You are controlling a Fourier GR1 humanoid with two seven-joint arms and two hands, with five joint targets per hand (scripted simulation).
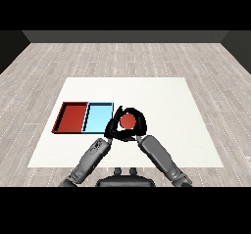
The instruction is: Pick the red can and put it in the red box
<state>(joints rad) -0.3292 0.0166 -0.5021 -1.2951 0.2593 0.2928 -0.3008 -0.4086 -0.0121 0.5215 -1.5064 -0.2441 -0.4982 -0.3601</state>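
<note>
Right hand (138,122) curled round the red can (128,122), which stood just right of the light blue tray (98,117), off the trays. Left hand (112,127) sat at the can's 9 o'clock; whether its fingers were curled or straight, cannot tell. Red tray (72,117) lay at 9 o'clock beyond the blue one, so the can likely needed carrying across over the white surface (171,105).

Light blue tray (97,118), white table (162,96)
</note>
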